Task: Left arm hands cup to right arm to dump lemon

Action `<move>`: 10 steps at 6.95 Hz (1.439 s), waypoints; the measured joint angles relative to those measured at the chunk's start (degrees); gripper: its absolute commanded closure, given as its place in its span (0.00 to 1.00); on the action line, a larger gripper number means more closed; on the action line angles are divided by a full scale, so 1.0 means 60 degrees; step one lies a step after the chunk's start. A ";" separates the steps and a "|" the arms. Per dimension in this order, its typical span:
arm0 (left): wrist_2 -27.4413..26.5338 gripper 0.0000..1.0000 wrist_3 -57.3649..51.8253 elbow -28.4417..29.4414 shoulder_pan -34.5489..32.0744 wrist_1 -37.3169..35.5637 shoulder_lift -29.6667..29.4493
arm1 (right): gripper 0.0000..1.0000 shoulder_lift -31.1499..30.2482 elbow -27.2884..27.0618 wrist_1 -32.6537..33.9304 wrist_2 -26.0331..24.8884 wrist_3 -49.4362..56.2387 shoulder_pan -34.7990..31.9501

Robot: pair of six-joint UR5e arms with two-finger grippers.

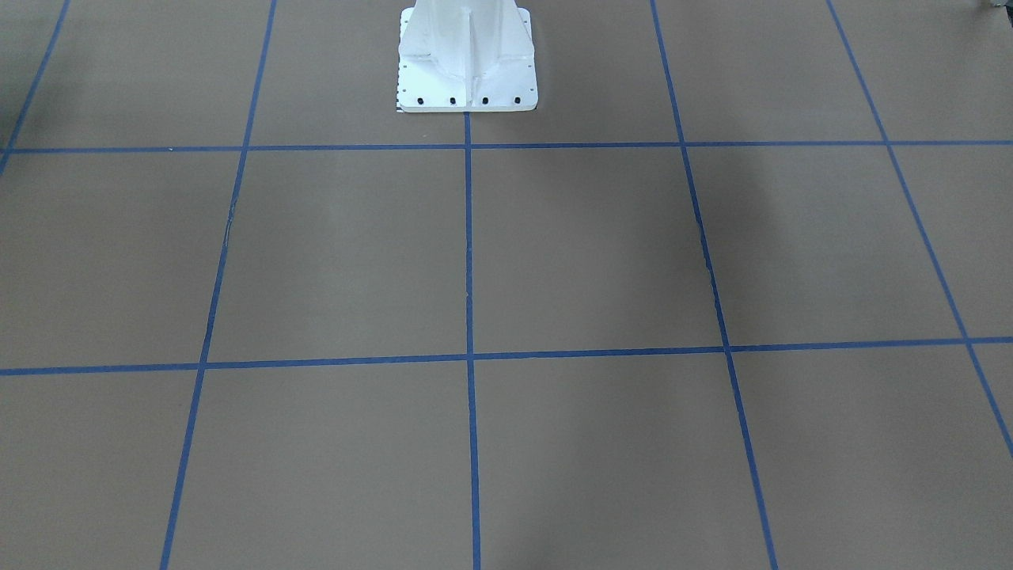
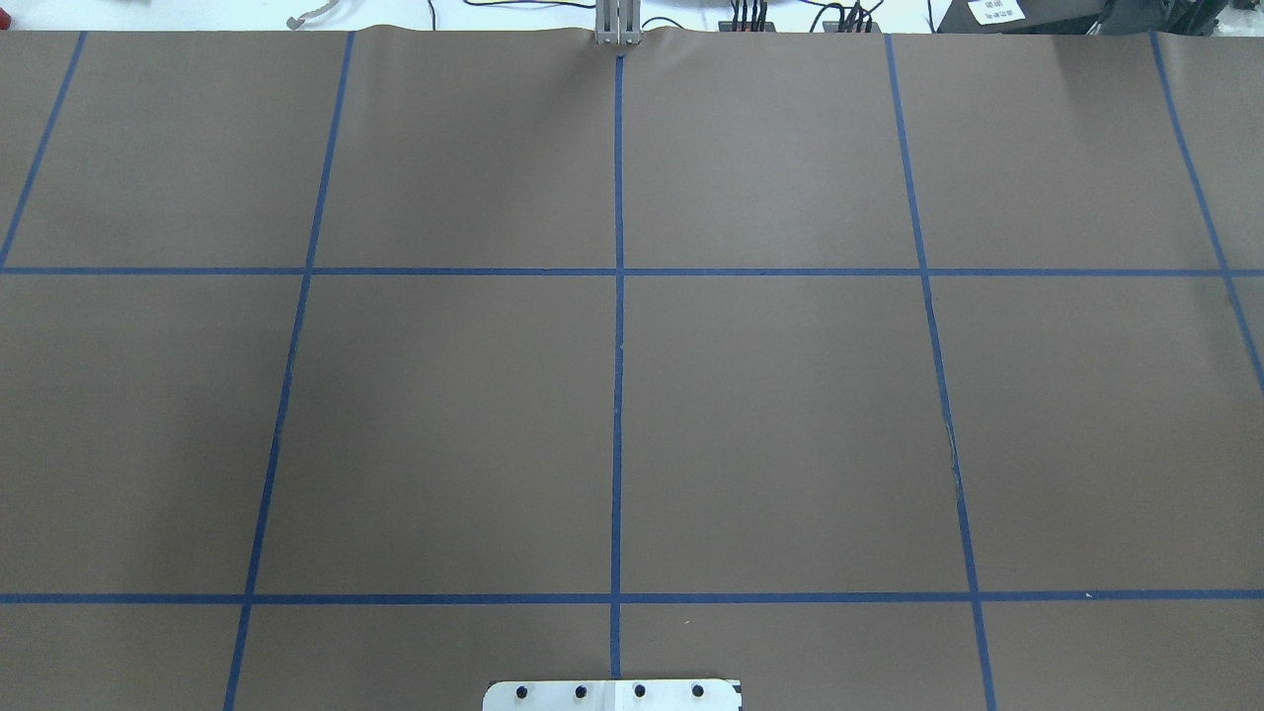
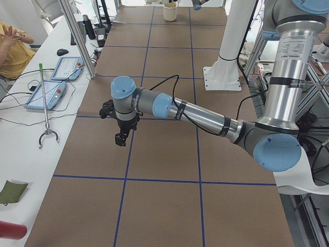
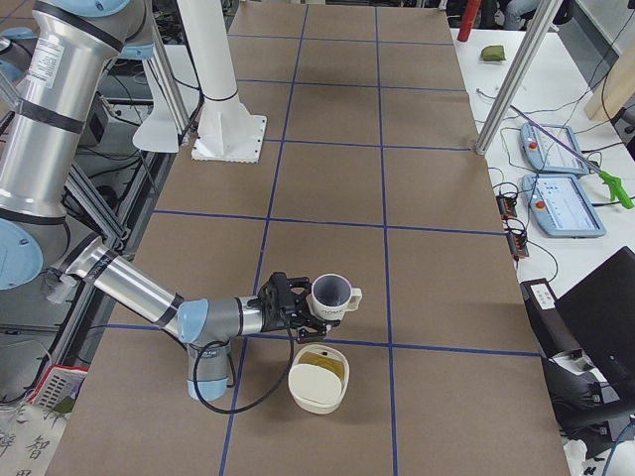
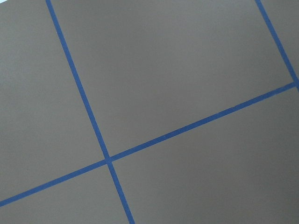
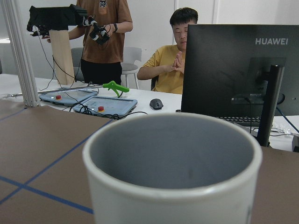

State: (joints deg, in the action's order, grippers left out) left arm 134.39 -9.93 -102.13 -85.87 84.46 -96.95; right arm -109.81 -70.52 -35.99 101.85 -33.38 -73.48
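The cup is a white mug with its handle turned away from the arm. It sits at the tip of my right gripper, low over the table at the near end in the exterior right view. In that view the fingers are shut on it. In the right wrist view the cup fills the lower middle of the frame, and its grey inside shows nothing. Just in front of it stands a cream bowl with the yellow lemon in it. My left gripper hangs over bare table, far from the cup. Its state cannot be told.
The white pedestal stands mid-table at the robot's side. The brown table cover carries a blue tape grid. Along the operators' side are teach pendants, a metal post, a black monitor and two people.
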 measured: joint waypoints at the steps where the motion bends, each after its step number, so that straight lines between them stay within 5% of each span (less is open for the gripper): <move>1: 0.0018 0.00 0.0004 0.0003 0.0004 -0.0007 -0.0006 | 1.00 0.0055 -0.0111 0.0211 -0.0003 0.1349 -0.0022; 4: 0.0072 0.00 0.1010 -0.0097 0.0073 -0.0021 -0.0302 | 1.00 0.0325 -0.1275 0.1673 0.0105 0.2436 -0.0022; 10: 0.1028 0.00 0.5044 0.0088 0.1908 0.0001 -0.2715 | 1.00 0.3121 -0.1465 0.4164 0.0086 0.2369 0.1026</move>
State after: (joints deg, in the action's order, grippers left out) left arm 140.55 20.33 -101.60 -74.42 84.47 -113.24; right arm -91.08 -79.31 -11.01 102.36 -19.16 -67.33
